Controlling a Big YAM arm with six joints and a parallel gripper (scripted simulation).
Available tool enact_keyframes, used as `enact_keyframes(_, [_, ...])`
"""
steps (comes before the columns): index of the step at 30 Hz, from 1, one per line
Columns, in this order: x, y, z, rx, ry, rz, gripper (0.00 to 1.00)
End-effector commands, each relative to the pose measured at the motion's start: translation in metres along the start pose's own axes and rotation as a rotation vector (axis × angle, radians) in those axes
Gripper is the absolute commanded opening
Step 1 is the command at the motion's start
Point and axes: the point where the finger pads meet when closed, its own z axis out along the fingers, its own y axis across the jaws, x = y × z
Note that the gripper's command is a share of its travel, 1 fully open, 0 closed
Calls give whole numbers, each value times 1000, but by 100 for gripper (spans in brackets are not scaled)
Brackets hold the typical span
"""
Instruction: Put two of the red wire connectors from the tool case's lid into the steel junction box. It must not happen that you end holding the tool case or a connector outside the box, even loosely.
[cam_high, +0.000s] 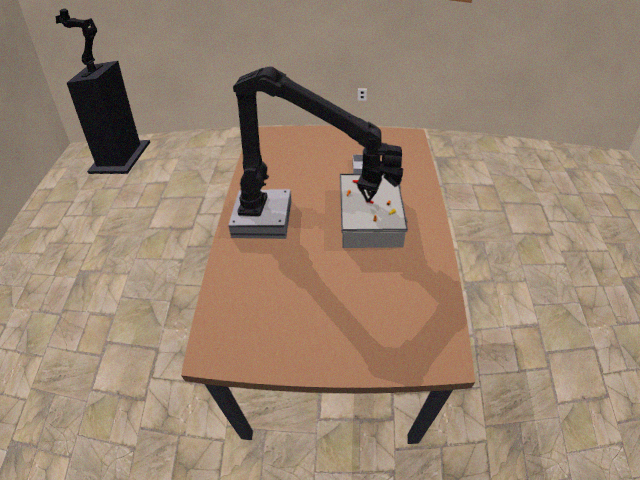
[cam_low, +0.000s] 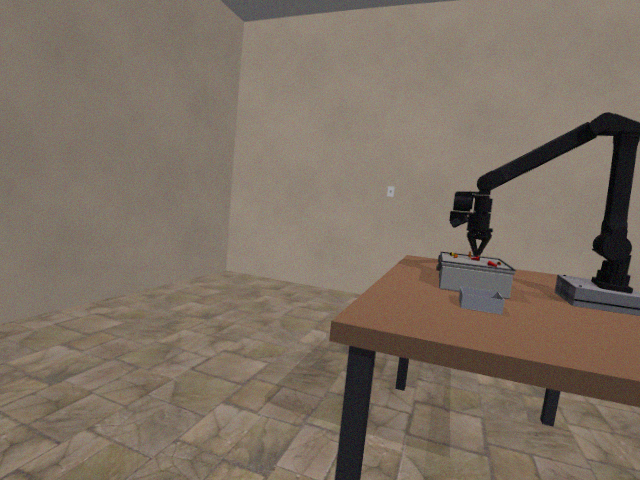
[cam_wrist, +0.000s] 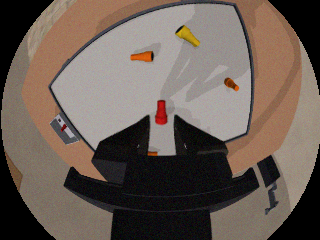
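Pedestal plate (cam_high: 260, 212) is sitting near the counter's (cam_high: 310, 320) left edge, carrying the arm (cam_high: 310, 103), which is reaching toward the right edge. There the tool case's lid (cam_high: 361, 217) is lying flat. The hand (cam_high: 368, 198) is hanging low over it, fingers narrowly apart and gripping nothing, with one red wire connector (cam_wrist: 160, 112) lying just at their tips. The steel junction box (cam_high: 356, 162) is sitting just beyond the case, toward the far edge.
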Motion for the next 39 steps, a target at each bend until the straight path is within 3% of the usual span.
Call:
enact_keyframes(1, [-26,7,-23,-17,-66,13,29])
enact_keyframes(25, [-28,7,-23,-15,-60,14,29])
enact_keyframes(30, [-23,6,0,-10,-42,13,29])
enact_keyframes(39, [-14,4,8,-8,-34,11,29])
